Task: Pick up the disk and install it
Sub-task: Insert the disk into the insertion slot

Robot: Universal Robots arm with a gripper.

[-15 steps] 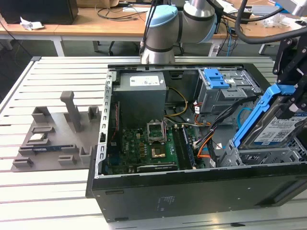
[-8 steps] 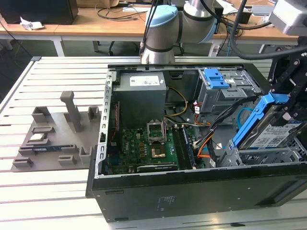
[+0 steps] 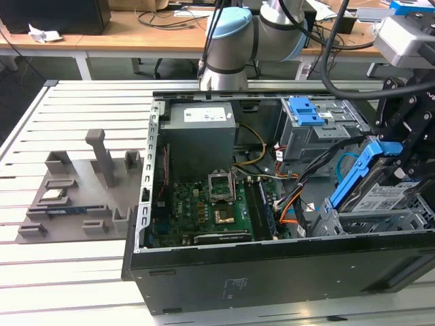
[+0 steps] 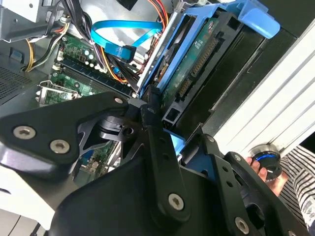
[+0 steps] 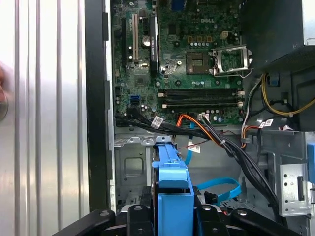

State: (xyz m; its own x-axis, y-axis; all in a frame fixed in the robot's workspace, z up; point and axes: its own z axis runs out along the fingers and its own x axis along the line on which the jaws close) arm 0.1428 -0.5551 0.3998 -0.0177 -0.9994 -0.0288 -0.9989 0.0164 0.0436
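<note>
The disk (image 3: 389, 192) is a silver drive with a white label and blue side rails. It hangs tilted over the metal drive cage (image 3: 360, 223) at the exterior view's right end of the open computer case (image 3: 272, 261). My gripper (image 3: 402, 157) is shut on it from above. In the second wrist view the disk's green circuit-board underside (image 4: 197, 54) shows between the blue rails, clamped by the black fingers (image 4: 150, 109). In the first wrist view its blue rail end (image 5: 170, 173) sticks out between the fingers (image 5: 139, 212), above the case floor.
Inside the case are the motherboard (image 3: 211, 210), a grey power-supply box (image 3: 202, 129), a light-blue latch plate (image 3: 306, 110) and loose cables, among them a blue flat one (image 4: 123, 37). A grey parts fixture (image 3: 75, 197) lies at the exterior view's left. A person's hand (image 4: 269, 173) is beside the case.
</note>
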